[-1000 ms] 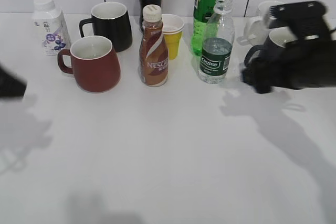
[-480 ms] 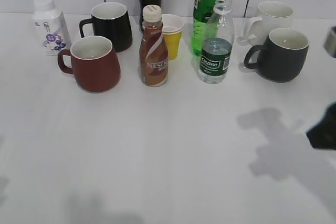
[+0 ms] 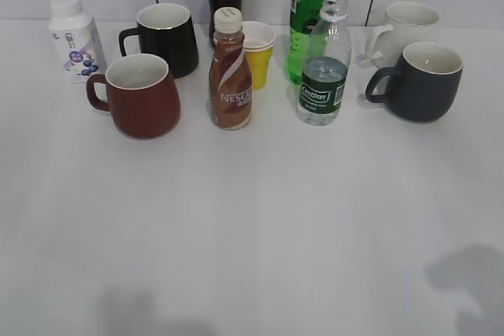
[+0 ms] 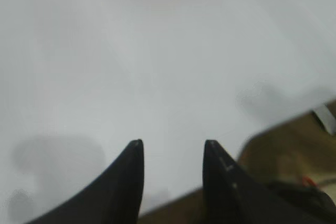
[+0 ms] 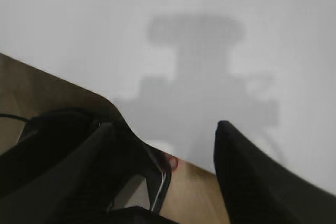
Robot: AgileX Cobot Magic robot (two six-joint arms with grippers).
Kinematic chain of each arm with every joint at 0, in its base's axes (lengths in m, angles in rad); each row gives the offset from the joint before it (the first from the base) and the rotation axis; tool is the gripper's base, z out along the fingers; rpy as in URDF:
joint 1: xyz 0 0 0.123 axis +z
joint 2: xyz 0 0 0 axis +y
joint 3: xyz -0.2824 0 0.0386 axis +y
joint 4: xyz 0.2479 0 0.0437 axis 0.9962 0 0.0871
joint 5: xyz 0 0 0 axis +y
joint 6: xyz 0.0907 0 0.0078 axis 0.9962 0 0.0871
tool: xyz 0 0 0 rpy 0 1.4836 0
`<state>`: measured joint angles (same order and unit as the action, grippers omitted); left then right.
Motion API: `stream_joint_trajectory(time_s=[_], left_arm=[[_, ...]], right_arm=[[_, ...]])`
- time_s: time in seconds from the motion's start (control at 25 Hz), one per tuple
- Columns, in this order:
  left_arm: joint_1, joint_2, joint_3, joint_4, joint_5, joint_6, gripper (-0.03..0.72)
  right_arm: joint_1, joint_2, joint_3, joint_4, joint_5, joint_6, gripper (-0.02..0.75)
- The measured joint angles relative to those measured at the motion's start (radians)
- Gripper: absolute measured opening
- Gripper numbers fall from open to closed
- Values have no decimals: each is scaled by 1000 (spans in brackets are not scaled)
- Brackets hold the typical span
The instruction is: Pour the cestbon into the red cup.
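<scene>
1. In the left wrist view, the left gripper (image 4: 173, 148) has two black fingers (image 4: 128, 182) that taper to narrow, rounded tips.
2. Their surfaces look matte and smooth; the right-hand finger bears a few tiny pale specks near its tip.
3. In the right wrist view, the right gripper (image 5: 165, 129) has two broader black fingers (image 5: 247, 177), also matte, with blunt tips.
4. The left-hand finger joins a dark rounded housing with a thin pale edge line along its lower rim.
5. Neither arm appears in the exterior view.
</scene>
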<state>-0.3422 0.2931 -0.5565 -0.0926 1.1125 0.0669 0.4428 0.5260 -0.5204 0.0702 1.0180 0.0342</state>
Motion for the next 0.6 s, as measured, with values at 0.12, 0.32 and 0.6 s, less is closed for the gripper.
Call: stream_joint_trajectory(time_s=[0.12, 0.32, 0.6], left_arm=[[0, -45, 8, 54, -48, 0, 288], [0, -48, 25, 65, -48, 0, 288], [0, -48, 25, 66, -48, 0, 288]], right_arm=[[0, -155, 8, 0, 10, -5, 445], [0, -331, 14, -1, 20, -24, 443], [0, -388, 16, -1, 21, -25, 443]])
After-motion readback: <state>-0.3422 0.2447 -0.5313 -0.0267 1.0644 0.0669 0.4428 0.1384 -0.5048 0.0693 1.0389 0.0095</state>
